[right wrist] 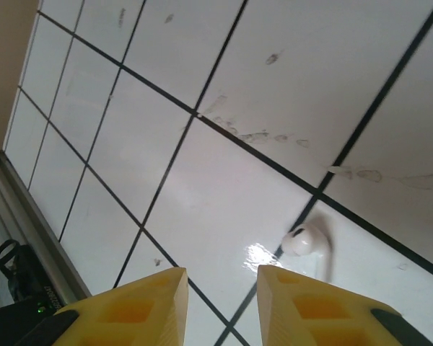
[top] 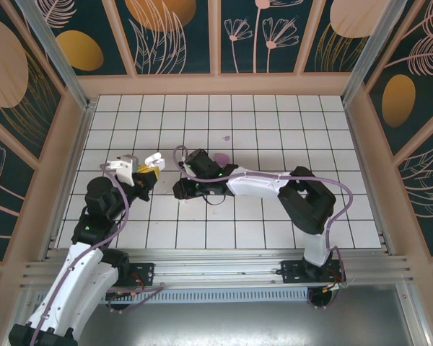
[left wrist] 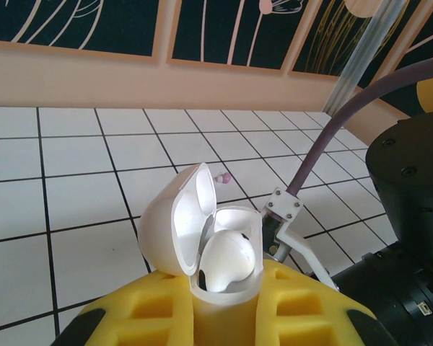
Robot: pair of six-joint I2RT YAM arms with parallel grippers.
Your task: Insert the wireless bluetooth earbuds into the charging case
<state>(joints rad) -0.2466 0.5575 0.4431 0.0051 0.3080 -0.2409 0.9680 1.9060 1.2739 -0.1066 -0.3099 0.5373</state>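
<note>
White tiled floor (left wrist: pixel 72 209); open case (left wrist: pixel 175 216), one white earbud (left wrist: pixel 227 263) inside.

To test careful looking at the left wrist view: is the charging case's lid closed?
No: the charging case has its lid swung open, and a white earbud sits inside.

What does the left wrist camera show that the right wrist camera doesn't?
Left wrist: the left hand clamps an open charging case with a docked white earbud inside; a tiny lilac earbud lies on the tiles beyond. Right wrist: the right hand, open, near a loose white earbud lying beside a grout line. Both: white tiled floor and yellow fingers.
</note>
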